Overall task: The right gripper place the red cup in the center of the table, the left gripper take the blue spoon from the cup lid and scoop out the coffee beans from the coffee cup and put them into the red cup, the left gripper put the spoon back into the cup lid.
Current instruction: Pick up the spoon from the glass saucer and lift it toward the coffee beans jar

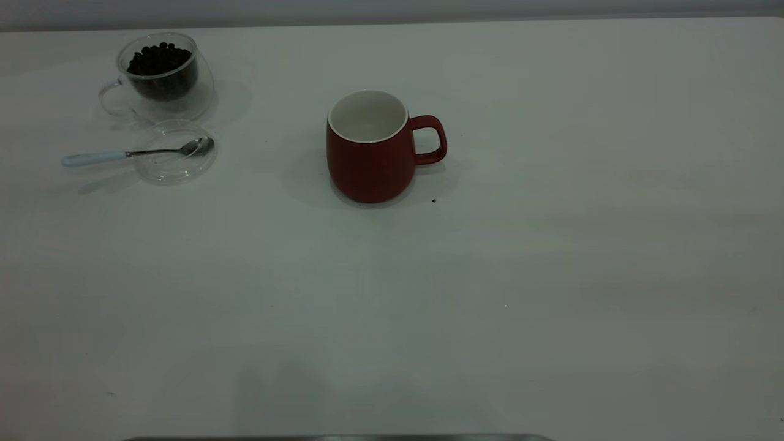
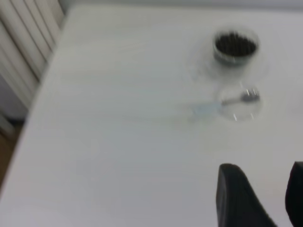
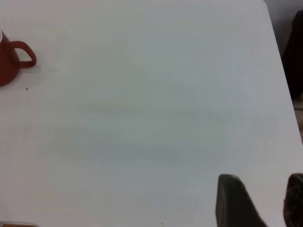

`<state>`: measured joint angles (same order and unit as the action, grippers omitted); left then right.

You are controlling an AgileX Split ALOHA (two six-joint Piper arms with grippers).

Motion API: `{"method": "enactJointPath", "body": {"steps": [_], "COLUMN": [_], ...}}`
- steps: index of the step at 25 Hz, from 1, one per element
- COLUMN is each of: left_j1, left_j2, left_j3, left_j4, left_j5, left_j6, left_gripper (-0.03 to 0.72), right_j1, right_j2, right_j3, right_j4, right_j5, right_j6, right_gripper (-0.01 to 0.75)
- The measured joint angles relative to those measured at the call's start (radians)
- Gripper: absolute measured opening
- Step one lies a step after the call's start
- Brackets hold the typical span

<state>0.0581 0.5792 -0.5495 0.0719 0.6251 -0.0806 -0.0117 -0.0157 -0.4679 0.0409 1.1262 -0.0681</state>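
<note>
The red cup [image 1: 370,153] stands upright near the middle of the white table [image 1: 429,294], its handle toward the right; its edge shows in the right wrist view [image 3: 7,59]. The coffee cup [image 1: 162,76] with coffee beans [image 1: 159,60] stands at the far left; it also shows in the left wrist view [image 2: 235,47]. The blue spoon [image 1: 131,153] lies with its bowl on the cup lid [image 1: 176,152], just in front of the glass cup. My left gripper [image 2: 262,189] is open and empty over bare table, short of the lid [image 2: 240,103]. My right gripper [image 3: 260,198] is open and empty, far from the red cup.
The table's left edge [image 2: 42,90] borders a white ribbed panel [image 2: 23,47]. The table's right edge [image 3: 284,75] shows in the right wrist view. A tiny dark speck [image 1: 433,200] lies beside the red cup. Neither arm shows in the exterior view.
</note>
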Motion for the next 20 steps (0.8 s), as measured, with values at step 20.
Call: {"method": "enactJointPath", "body": {"steps": [20], "left_j1": [0.0], "left_j2": [0.538], "left_j3": [-0.089], "left_j4": [-0.261], "left_j5": [-0.293], "left_j6": [0.13], "left_gripper": [0.491], "right_j1": [0.0], "right_j2": [0.0], "right_j3": [0.0], "right_j4": [0.0], "right_j5": [0.0], "right_j6": [0.0], "right_gripper": [0.245]}}
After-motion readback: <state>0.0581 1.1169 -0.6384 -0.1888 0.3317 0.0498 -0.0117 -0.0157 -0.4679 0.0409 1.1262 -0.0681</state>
